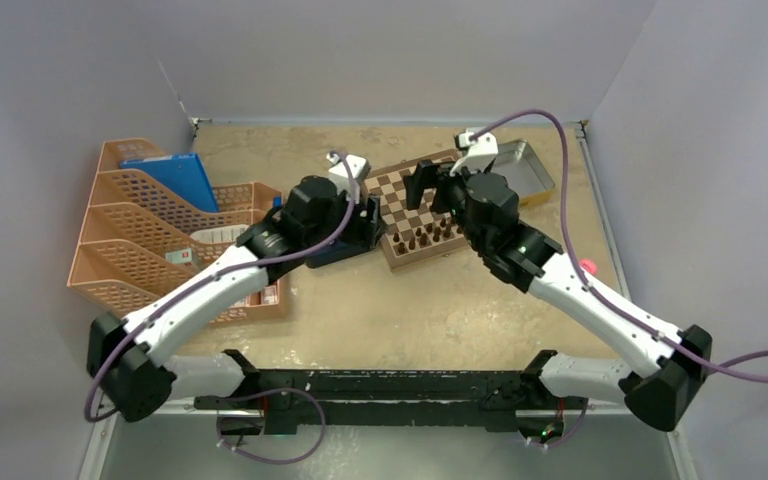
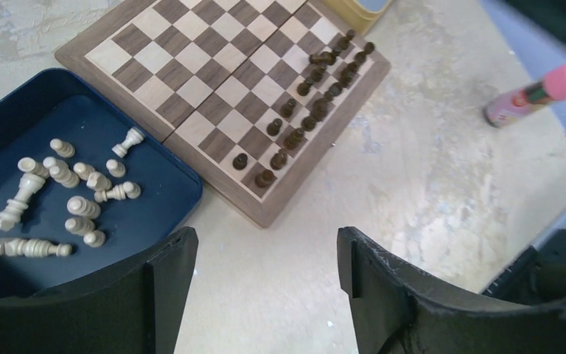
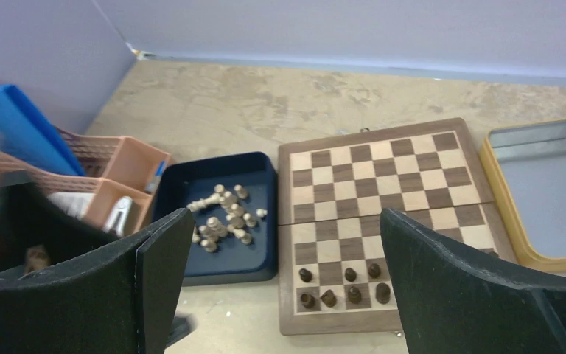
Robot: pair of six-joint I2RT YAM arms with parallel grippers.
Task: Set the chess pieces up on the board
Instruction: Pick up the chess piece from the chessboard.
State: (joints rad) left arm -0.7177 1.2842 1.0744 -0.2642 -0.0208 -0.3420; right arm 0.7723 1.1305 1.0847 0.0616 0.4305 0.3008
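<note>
The wooden chessboard [image 1: 415,213] lies mid-table; it also shows in the left wrist view [image 2: 214,81] and the right wrist view [image 3: 383,184]. Dark brown chess pieces [image 2: 317,96] stand in two rows along its near edge, also seen in the right wrist view [image 3: 339,284]. Pale cream pieces [image 2: 66,192] lie loose in a dark blue tray [image 2: 155,214], also in the right wrist view [image 3: 225,217]. My left gripper [image 2: 265,258] is open and empty above bare table next to the board's corner and the tray. My right gripper [image 3: 280,251] is open and empty, raised over the board.
An orange mesh file rack [image 1: 150,230] with a blue folder [image 1: 175,175] stands at the left. A silver metal tin [image 1: 525,170] sits right of the board, also in the right wrist view [image 3: 545,192]. A pink bottle stands on the table to the right.
</note>
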